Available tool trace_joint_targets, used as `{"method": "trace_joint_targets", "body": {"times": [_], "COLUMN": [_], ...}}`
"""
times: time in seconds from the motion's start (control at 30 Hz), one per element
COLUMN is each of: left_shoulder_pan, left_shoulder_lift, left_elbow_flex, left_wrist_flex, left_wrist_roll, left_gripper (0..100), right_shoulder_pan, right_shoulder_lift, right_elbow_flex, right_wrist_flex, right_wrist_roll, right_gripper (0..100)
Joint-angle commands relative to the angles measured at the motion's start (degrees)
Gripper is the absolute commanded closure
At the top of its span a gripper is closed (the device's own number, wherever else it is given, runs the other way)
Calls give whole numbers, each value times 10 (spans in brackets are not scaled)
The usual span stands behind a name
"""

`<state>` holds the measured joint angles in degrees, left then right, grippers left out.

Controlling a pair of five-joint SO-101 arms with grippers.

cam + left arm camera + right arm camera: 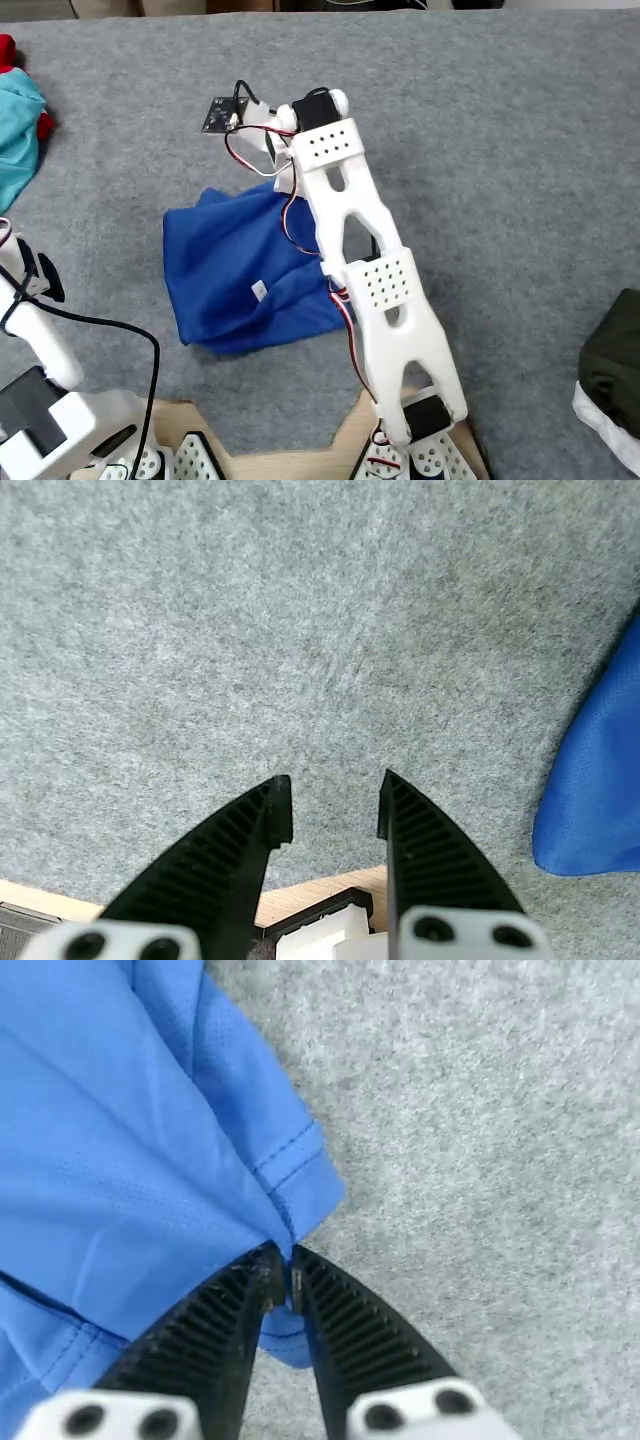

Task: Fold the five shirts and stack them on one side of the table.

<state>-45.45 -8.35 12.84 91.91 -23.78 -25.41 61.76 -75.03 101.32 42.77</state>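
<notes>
The table (500, 120) in front of me is covered in grey felt. A blue shirt (230, 270) lies near its middle, loosely bunched and partly folded, with a small white tag facing up. At the far left edge lies a teal shirt (15, 130), with a red cloth (8, 50) touching it. At the right edge sits a dark green shirt (612, 360), and a white cloth (600, 420) lies at its near side. A wooden board (270, 465) lies along the near edge, where my bases stand.
</notes>
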Motion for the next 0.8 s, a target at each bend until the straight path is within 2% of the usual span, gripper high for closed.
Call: {"method": "trace_joint_targets", "body": {"times": [0.0, 0.23, 0.77], "left_shoulder_pan": [3, 3, 3], "left_shoulder_lift": [-24, -24, -23], "left_elbow_flex": [-3, -3, -3], "left_wrist_flex": [3, 3, 5], "left_wrist_roll": [-4, -4, -4], "left_gripper": [847, 847, 847], "right_shoulder_pan": [6, 6, 10], "right_shoulder_lift": [-39, -11, 52], "right_elbow_flex": [-29, -29, -34], "right_wrist_flex": [8, 8, 8], "right_wrist_roll": [9, 9, 6], "right_gripper": [982, 874, 892]}}
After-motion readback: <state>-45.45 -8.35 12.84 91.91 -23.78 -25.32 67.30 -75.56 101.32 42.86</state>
